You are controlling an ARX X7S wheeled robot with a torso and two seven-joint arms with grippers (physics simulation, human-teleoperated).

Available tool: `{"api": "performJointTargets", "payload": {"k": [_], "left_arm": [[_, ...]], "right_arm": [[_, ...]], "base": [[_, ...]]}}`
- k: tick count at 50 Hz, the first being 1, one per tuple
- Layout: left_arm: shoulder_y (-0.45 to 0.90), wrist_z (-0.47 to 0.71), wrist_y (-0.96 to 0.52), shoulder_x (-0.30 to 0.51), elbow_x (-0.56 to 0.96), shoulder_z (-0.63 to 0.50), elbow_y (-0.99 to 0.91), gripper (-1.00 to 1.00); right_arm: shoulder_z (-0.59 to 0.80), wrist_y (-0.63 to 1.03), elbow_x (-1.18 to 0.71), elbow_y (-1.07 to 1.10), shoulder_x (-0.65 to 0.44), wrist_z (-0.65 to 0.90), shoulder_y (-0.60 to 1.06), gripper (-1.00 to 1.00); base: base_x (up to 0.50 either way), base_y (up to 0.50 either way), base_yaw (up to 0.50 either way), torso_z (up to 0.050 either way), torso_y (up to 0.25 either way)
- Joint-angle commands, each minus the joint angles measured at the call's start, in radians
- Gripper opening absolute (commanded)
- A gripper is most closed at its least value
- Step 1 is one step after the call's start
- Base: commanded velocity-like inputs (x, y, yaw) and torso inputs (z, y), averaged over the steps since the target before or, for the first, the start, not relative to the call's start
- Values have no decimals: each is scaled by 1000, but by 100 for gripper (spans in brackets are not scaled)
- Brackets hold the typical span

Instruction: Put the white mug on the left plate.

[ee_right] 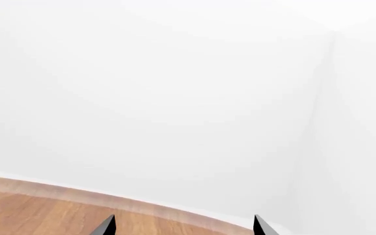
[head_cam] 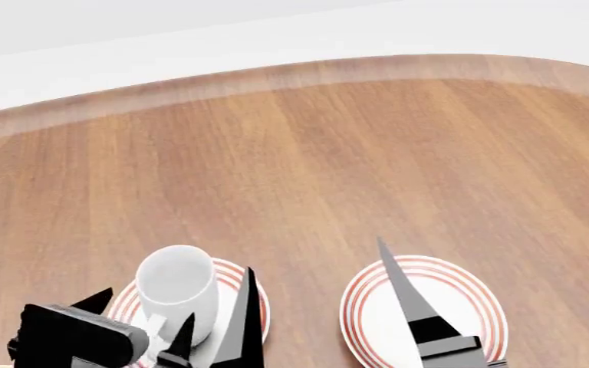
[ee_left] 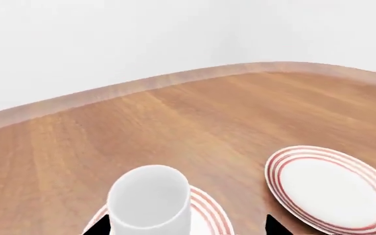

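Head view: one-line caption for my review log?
White mug upright on left plate, left claw around it; right plate bare.

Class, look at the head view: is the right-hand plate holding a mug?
No. The right plate shows only its bare white centre with the right pincer above it; the white mug stands on the left plate.

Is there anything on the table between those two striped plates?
Nothing: in the head view only bare wood separates the left plate, carrying the mug, from the right plate.

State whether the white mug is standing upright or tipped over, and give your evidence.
Upright: the white mug stands on the left plate, its round mouth facing up and its wall running straight down to the plate.
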State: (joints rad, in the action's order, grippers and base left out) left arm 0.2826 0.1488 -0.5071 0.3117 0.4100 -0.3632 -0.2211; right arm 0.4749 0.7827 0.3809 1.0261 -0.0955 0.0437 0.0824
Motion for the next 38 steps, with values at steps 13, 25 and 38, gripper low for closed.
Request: {"api": "performJointTargets", "payload": {"k": [13,25,38], "left_arm": [[-163,122,-79,113,217,226,-566,100],[-159,220,-136,183,270,326,-749,100],[-119,522,149,522,393,141,-825,100]], "right_arm": [[5,-14,-5,-18,-2,4,-5,100],[-3,-9,-3,8,-4,3,-13,100],[-55,-46,50,14,54,-77,-44,100]], "base": [[0,0,0,0,0],[0,0,0,0,0],[0,0,0,0,0]]}}
